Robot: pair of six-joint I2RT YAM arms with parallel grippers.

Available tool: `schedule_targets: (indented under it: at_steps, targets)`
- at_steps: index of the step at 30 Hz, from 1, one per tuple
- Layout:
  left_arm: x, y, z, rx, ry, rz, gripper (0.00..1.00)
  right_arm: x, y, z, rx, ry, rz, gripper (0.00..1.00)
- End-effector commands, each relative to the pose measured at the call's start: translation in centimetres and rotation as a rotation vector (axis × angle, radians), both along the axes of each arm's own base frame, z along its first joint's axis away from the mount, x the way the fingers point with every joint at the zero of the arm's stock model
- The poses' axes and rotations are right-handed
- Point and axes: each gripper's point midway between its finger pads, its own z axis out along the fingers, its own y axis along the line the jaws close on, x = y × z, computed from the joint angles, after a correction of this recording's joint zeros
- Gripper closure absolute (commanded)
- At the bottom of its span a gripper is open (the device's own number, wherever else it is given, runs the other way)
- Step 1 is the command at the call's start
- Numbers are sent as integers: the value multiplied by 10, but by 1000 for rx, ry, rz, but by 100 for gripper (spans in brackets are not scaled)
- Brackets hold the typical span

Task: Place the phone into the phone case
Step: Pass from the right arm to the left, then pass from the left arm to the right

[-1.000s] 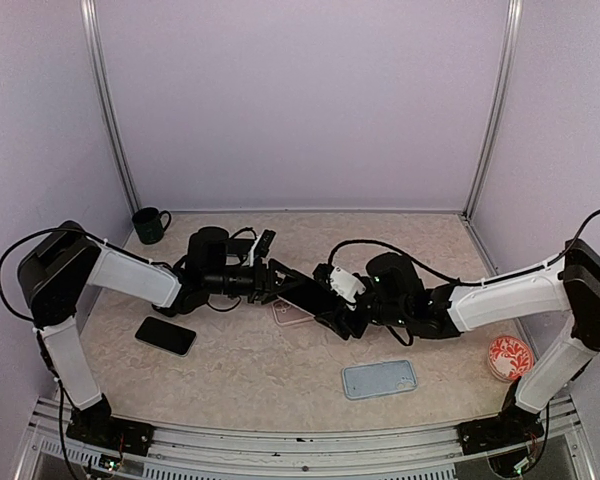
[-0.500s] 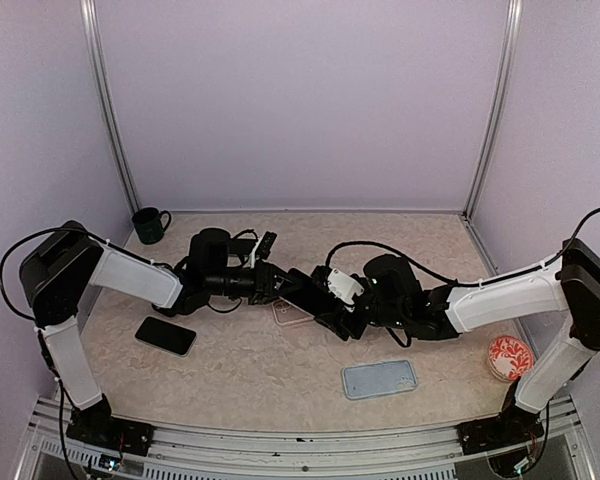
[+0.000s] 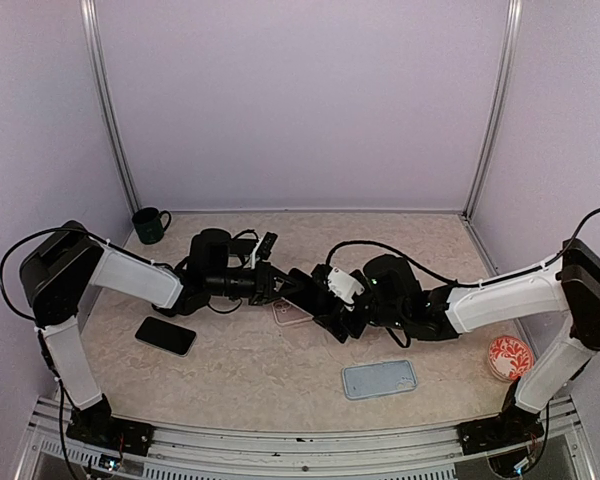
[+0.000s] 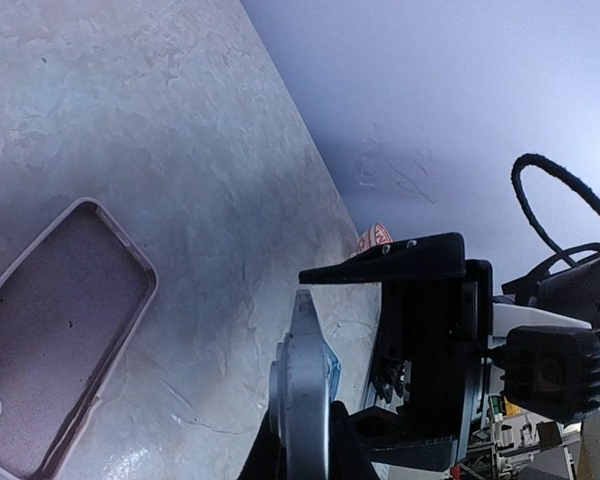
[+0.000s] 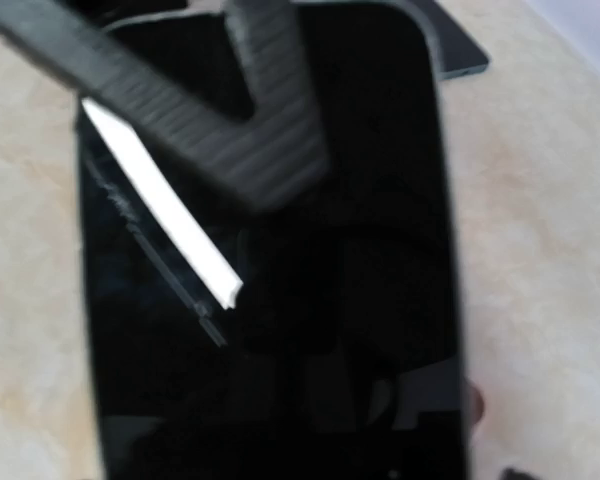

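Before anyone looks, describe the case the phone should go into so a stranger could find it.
Start at the middle of the table, where the two grippers meet. The pink case lies just below them, empty, hollow side up. The other case, nearer the front edge, is light blue.

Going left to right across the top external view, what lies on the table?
Dark green mug → black phone lying flat → pink phone case → light blue phone case → red patterned dish.

Black-screened phone, pale pink case, dark green mug, red-and-white patterned dish, beige marbled table.
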Motion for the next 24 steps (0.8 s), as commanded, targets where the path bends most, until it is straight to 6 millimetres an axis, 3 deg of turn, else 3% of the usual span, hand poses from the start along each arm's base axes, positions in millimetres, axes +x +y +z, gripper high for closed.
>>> schedule_targets:
  at_steps: [1,14,24]
  targets:
    - [-6,-10,29,-52,-79,-37,100,7,2,39,102,-67,-53,2]
    - [-15,-4,69,-118,-212,-20,100,-11,-28,111,398,-99,-89,0]
    - [-29,17,111,-222,-359,43,100,-15,-53,138,672,146,-29,1]
